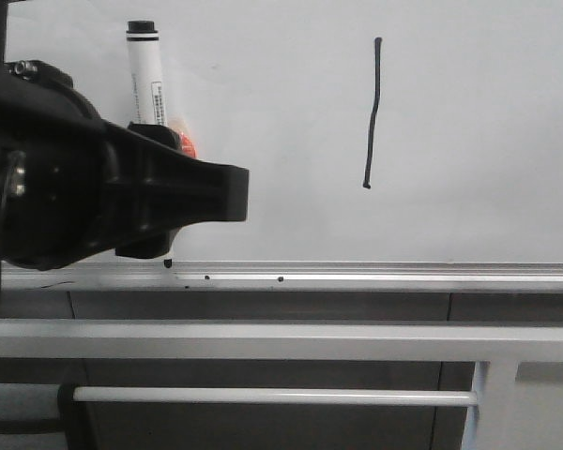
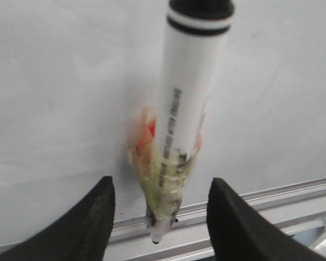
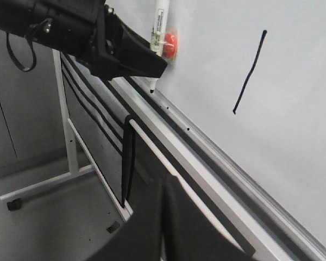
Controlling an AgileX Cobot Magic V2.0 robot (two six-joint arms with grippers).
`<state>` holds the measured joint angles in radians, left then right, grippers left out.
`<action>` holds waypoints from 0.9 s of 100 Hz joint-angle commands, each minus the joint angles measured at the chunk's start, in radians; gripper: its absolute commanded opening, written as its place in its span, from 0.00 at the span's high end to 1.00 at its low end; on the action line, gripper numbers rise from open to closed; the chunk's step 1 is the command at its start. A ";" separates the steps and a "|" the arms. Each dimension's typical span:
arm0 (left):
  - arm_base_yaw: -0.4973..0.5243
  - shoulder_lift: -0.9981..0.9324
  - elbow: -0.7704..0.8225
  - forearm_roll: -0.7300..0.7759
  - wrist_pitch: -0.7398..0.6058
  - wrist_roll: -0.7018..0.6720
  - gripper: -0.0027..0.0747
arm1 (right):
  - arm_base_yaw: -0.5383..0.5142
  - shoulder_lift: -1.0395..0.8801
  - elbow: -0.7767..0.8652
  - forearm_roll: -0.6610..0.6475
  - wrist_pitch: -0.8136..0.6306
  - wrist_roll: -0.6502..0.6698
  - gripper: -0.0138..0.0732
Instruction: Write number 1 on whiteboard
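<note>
The number 1 (image 1: 372, 113) is standing as a thin, slightly wavy black stroke on the upper right part of the whiteboard (image 1: 479, 141), well apart from the marker pen (image 1: 146, 80). The pen is sitting upright against the board at the left, cap end up, with its tip touching the silver aluminium rail (image 1: 403, 275) below. A clear wrap with something orange (image 2: 146, 133) is clinging around the pen's lower barrel.

The left tool (image 2: 160, 217) is hanging spread wide, its two black fingers (image 2: 95, 217) flanking the pen without touching it, so the pen is released. The right tool (image 3: 164, 217) is showing only as dark fingers pressed together with nothing between them, away from the board and below the rail.
</note>
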<state>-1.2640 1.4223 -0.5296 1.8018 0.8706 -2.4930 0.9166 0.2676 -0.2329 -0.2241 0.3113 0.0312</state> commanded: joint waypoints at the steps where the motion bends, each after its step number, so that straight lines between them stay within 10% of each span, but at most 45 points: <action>1: -0.010 -0.031 -0.017 0.046 0.063 0.004 0.47 | 0.001 0.007 -0.027 -0.020 -0.077 -0.001 0.91; 90: -0.148 -0.238 0.098 -0.113 0.270 0.116 0.56 | 0.001 0.007 -0.027 -0.020 -0.077 -0.001 0.91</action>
<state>-1.4019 1.2472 -0.4239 1.6828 1.0612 -2.4144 0.9166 0.2676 -0.2329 -0.2256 0.3113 0.0312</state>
